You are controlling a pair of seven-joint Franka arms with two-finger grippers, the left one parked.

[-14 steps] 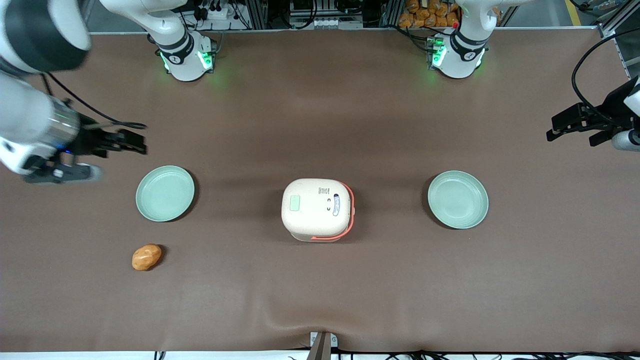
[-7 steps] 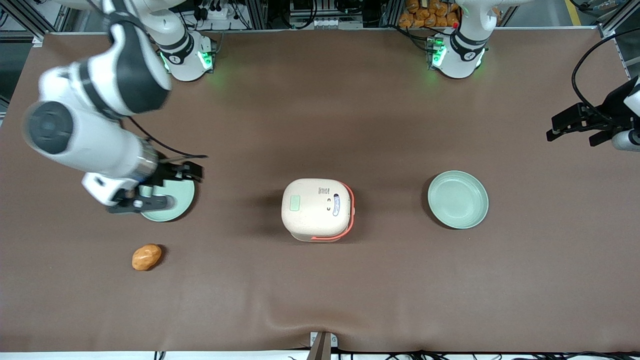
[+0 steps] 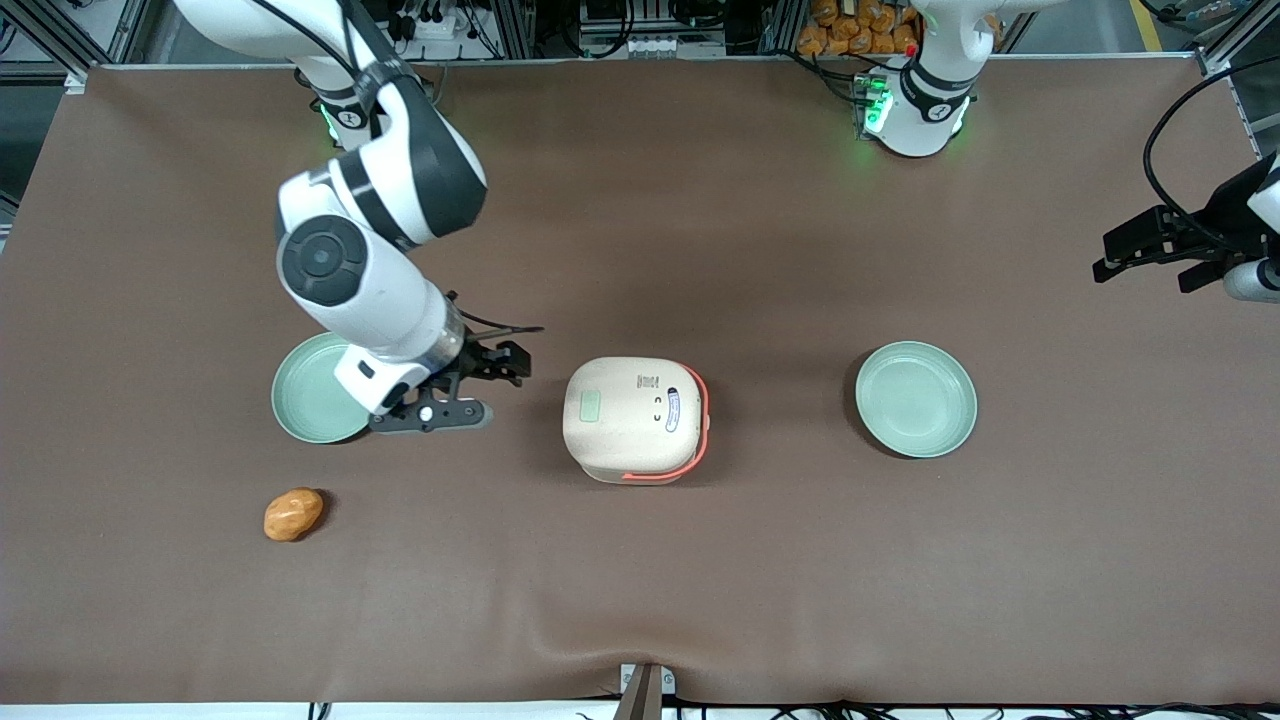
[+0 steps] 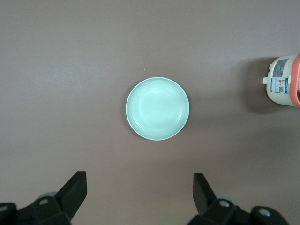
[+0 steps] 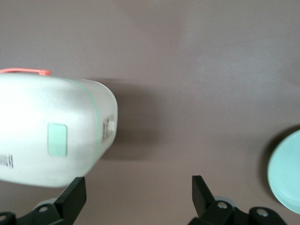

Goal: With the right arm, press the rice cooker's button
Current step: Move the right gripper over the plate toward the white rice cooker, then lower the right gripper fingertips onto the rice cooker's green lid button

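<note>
The cream rice cooker (image 3: pixel 632 418) with its coral handle band stands mid-table, lid closed. Its small pale green button (image 3: pixel 590 406) sits on the lid, on the side facing the working arm. The white right arm (image 3: pixel 360 270) reaches over the table, and its black gripper (image 3: pixel 503 363) hovers beside the cooker on the working arm's side, apart from it. In the right wrist view the gripper (image 5: pixel 137 183) is open, with bare tabletop between its fingers. The cooker (image 5: pixel 28 108) and the button (image 5: pixel 58 139) show blurred there. The left wrist view catches the cooker's edge (image 4: pixel 283 82).
A pale green plate (image 3: pixel 305 400) lies partly under the working arm's wrist, its edge showing in the right wrist view (image 5: pixel 288 173). A second plate (image 3: pixel 915 399) lies toward the parked arm's end. An orange bread-like lump (image 3: pixel 293 514) sits nearer the front camera.
The right arm has swung in from the table's end, passing over the nearby plate, and its gripper now hangs close beside the rice cooker. The cooker and plates have not moved.
</note>
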